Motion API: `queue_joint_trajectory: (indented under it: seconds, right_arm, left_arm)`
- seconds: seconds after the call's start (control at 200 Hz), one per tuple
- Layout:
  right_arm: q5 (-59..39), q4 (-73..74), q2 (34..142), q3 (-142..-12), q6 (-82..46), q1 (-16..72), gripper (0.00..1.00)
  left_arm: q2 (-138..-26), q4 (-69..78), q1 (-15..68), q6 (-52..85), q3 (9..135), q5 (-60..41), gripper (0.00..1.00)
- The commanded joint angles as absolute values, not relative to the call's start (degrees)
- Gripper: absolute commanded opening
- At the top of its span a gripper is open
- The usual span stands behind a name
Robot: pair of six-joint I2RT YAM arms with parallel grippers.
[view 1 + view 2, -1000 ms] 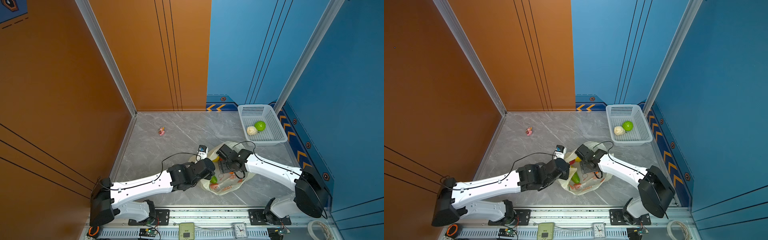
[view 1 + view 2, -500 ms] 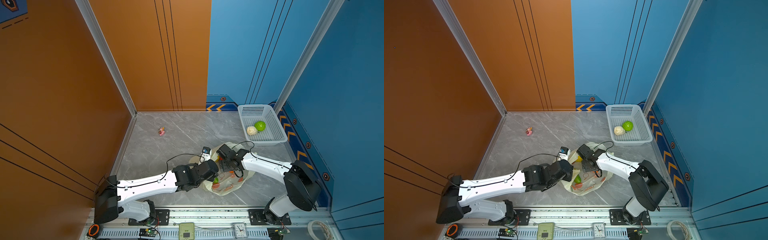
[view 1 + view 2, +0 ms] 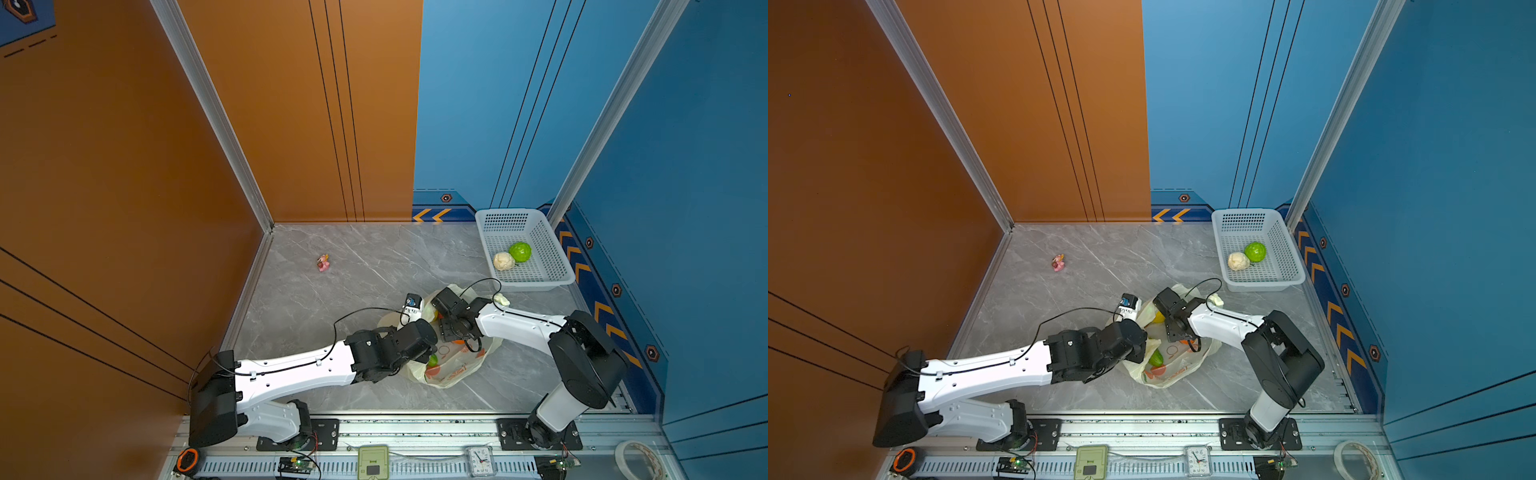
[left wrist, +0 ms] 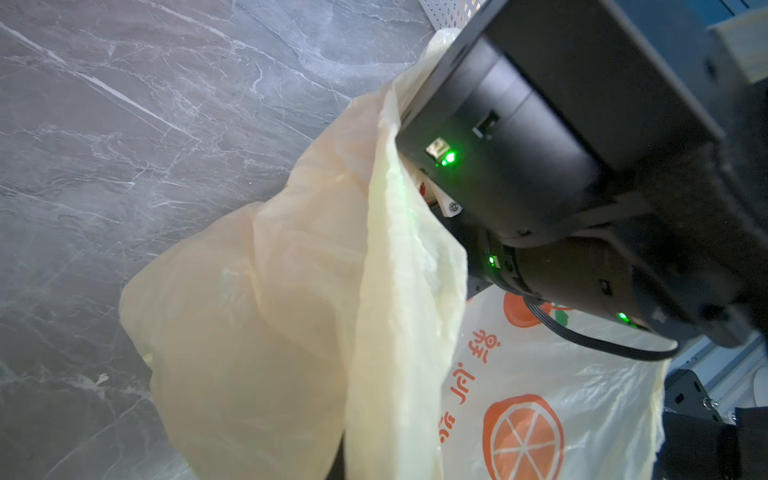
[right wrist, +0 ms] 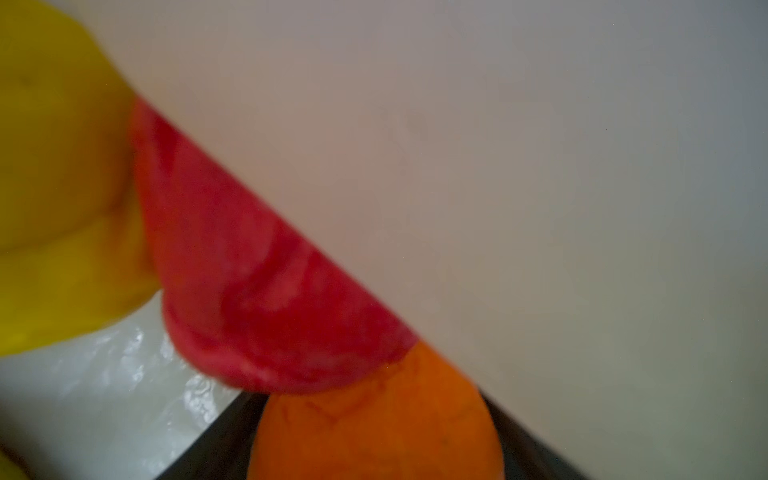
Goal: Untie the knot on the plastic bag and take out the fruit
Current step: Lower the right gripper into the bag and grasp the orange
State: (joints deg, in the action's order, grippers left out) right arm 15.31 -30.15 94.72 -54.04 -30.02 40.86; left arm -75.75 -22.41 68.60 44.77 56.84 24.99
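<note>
Your two top views: mounted high over near edge of surface (image 3: 365,257), tilted down toward far corners. Both take in nearly same whole scene, out to basket (image 3: 548,249) at far right corner. Left wrist view: close, skims over plastic bag (image 4: 291,311) toward right arm (image 4: 540,124), both also seen from above. Right wrist view: almost against fruit (image 5: 266,274), too near, blurred.

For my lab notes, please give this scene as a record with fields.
Bag: thin pale-yellow plastic, mouth open, on grey marble table
In bag: red fruit, orange fruit, yellow fruit
Basket: white perforated plastic, holding round green fruit and cream-white fruit
Left gripper: shut, at bag's edge
Right gripper: inside bag, jaws open around orange fruit
Apart: tiny pink figurine
</note>
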Motion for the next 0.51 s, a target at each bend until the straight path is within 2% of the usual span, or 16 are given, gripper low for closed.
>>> queue_joint_trajectory:
  seconds: [0.0,0.175,0.501]
  right_arm:
    - [15.71,-29.22,94.51,-52.89,-30.40,40.83,0.65]
    - [13.68,-30.98,91.17,-52.34,-30.60,41.60,0.61]
    - [8.13,-40.19,80.73,-52.95,-32.74,48.87,0.61]
  left_arm:
    - [-76.11,-22.04,69.00,43.95,56.84,24.44,0.00]
    - [-75.98,-21.97,69.02,43.86,56.88,24.69,0.00]
    - [-75.70,-21.97,68.99,44.30,57.48,26.36,0.00]
